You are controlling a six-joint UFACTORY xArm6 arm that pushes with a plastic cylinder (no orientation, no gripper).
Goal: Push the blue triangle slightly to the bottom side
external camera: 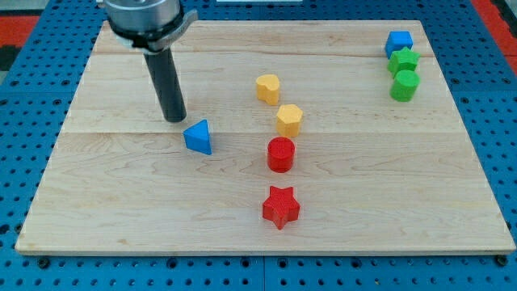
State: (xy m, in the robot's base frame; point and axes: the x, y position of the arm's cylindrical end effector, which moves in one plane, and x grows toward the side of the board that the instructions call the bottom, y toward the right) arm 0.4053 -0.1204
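Blue triangle [199, 137] sits on the wooden desk [121, 202], left of centre, just below and to the view's right of my tip [174, 119]. The end effector is only a straight dark rod, no jaws, nothing to spread or pinch; it holds nothing. My tip is just beside the triangle's upper-left corner, and I cannot tell if it is touching or a hair apart.

Key relation: the triangle lies toward the view's bottom-right from my tip. The task wants it moved toward the view's bottom, so I judge my tip is on roughly the correct side but offset to the left. A straight downward push from here would probably clip the left corner and spin the block or shove it rightward. Better to shift my tip a little to the view's right first, so it is above the triangle's middle, then push down a short way.

Path below the triangle is bare wood. Other blocks are well apart: yellow heart [267, 87], yellow hexagon-like block [289, 120], red cylinder [281, 154], red star [280, 207] in a column to the right; blue cube [398, 42] and two green blocks [402, 61] [404, 85] at top right. Push not started yet, by my read.
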